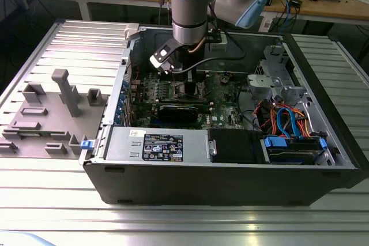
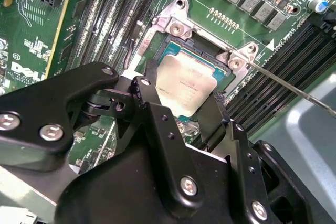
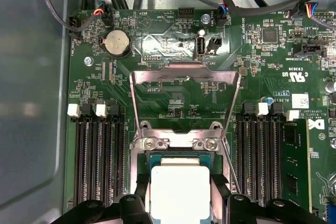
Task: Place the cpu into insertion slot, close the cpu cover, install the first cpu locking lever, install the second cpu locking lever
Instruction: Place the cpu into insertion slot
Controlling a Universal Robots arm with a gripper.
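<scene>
While jaws grip, cpu (image 2: 184,85) tops slot (image 2: 202,50) (uncovered).

**Layout: open case, board and socket area**

The computer case (image 1: 230,182) lies open on the slatted table (image 1: 173,223). A fixture tray (image 1: 52,113) sits just beside it on the exterior view's left. The arm (image 1: 189,4) comes down into the case from above.

On the circuit board (image 3: 173,108), the insertion slot (image 3: 178,141) lies between two banks of memory slots (image 3: 100,161), one bank on each side. The cpu cover (image 3: 184,74) is swung up off the slot from the slot's edge bracket. A coin cell (image 3: 117,43) lies beyond the cover's free end. The cpu (image 3: 180,192) is over the slot, gripped on two opposite edges by the gripper (image 3: 181,182).
</scene>
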